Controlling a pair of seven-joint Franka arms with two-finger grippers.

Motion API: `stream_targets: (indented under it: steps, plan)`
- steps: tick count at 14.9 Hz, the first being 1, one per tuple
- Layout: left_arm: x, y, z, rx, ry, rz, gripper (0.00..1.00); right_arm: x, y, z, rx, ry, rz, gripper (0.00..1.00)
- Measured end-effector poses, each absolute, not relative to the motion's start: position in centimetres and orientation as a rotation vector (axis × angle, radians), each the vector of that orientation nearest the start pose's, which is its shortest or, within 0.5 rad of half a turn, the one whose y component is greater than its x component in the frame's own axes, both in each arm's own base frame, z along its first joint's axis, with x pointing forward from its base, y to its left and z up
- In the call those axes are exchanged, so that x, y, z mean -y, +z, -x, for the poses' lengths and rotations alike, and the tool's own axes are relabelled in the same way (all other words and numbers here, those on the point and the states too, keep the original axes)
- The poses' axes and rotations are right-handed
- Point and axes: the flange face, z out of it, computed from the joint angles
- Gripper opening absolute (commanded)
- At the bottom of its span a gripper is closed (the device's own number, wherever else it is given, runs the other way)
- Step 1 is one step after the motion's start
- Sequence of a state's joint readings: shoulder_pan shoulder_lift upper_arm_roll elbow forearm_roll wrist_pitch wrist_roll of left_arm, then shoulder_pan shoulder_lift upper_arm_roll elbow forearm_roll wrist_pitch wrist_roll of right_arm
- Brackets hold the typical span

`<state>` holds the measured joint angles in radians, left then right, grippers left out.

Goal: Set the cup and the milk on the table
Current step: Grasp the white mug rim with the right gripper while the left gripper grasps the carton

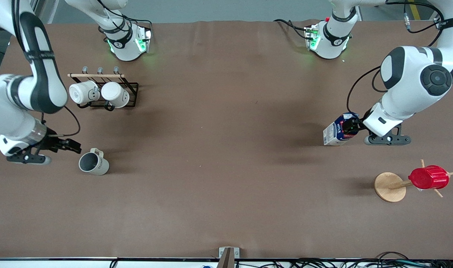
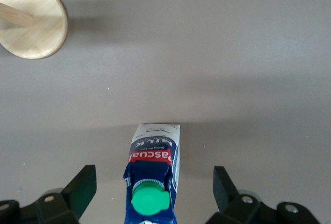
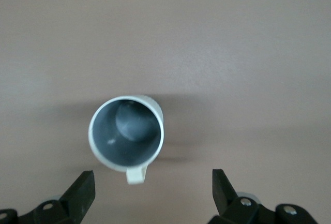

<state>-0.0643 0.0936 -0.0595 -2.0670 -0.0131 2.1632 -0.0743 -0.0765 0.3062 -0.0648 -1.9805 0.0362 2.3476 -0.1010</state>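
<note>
The matte brown bench carries both things. The cup, a smooth round cream mug with a grey inside, stands upright just ahead of the right tool, mouth up, loop handle toward the robots' bases. That tool is spread wide and holds nothing. The milk, a blue-and-white gable-top carton with green cap, stands upright below the left tool's wide fingers, apart from both.

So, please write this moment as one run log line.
cup: on table | milk: on table | left gripper: open above milk | right gripper: open beside cup
</note>
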Motion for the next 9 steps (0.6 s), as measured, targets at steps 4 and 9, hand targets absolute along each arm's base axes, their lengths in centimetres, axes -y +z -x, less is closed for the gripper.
stream_targets:
  steps: [4,9]
  plan:
    - [7.2,36.1,-55.8,-0.071,0.059,3.155,0.99,8.5,25.9,-61.6,-0.081,-0.145,3.151,0.96]
    - [6.9,34.2,-54.7,-0.095,0.114,3.129,0.98,8.2,23.4,-61.6,-0.071,-0.119,3.152,0.28]
